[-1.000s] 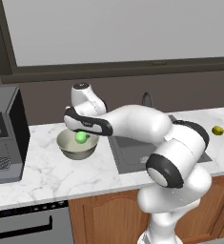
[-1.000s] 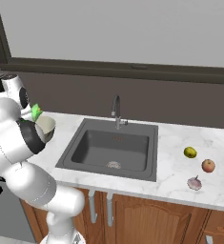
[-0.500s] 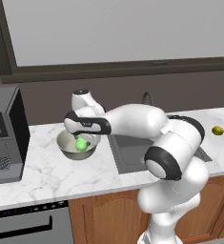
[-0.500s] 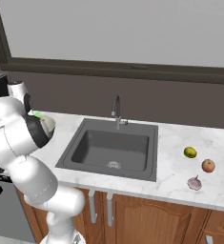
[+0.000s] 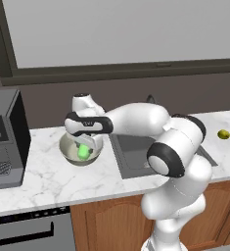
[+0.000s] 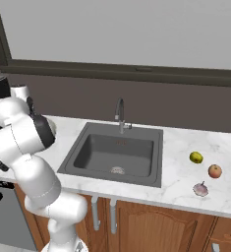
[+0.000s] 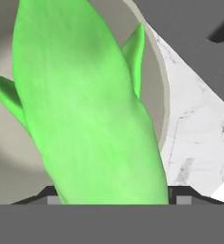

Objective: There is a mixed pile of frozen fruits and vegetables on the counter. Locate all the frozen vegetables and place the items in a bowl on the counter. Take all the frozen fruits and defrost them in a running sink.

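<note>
Here the green vegetable (image 5: 83,151) sits between the tool's (image 5: 84,149) jaws, low inside the bowl (image 5: 67,148).
Grasped by the tool, it is bright green, long and tapered, with leafy side points. The arm reaches left across the sink (image 5: 131,158), hand pointing down over the bench (image 5: 43,181).
</note>
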Controlling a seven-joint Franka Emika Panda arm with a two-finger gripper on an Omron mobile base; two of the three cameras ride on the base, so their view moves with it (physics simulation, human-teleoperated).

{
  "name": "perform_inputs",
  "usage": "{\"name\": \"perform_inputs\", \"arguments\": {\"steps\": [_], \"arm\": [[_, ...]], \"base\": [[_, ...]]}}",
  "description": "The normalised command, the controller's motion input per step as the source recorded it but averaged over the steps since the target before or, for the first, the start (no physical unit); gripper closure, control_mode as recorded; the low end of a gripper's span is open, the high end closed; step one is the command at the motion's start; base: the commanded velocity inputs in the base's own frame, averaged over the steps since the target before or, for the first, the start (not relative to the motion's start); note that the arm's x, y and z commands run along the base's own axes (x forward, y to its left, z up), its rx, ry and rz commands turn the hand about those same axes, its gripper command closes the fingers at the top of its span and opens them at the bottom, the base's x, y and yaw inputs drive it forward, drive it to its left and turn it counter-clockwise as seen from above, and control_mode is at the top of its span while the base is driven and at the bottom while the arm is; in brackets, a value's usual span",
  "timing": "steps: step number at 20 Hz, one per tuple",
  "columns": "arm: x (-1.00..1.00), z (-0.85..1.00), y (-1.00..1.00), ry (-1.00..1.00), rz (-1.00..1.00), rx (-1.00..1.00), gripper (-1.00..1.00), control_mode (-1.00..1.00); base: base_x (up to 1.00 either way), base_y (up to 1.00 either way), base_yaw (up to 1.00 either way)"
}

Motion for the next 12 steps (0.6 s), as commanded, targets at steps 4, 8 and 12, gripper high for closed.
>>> {"name": "perform_inputs", "arguments": {"steps": [4,8,12], "arm": [[0.25,0.08,0.0,0.0,0.0,-0.02,-1.0,-1.0],[0.07,0.11,-0.01,0.0,0.0,-0.01,-1.0,-1.0],[0.0,0.01,-0.03,0.01,0.0,0.0,-1.0,-1.0]], "base": [[0.0,0.0,0.0],[0.0,0.0,0.0],[0.0,0.0,0.0]]}}
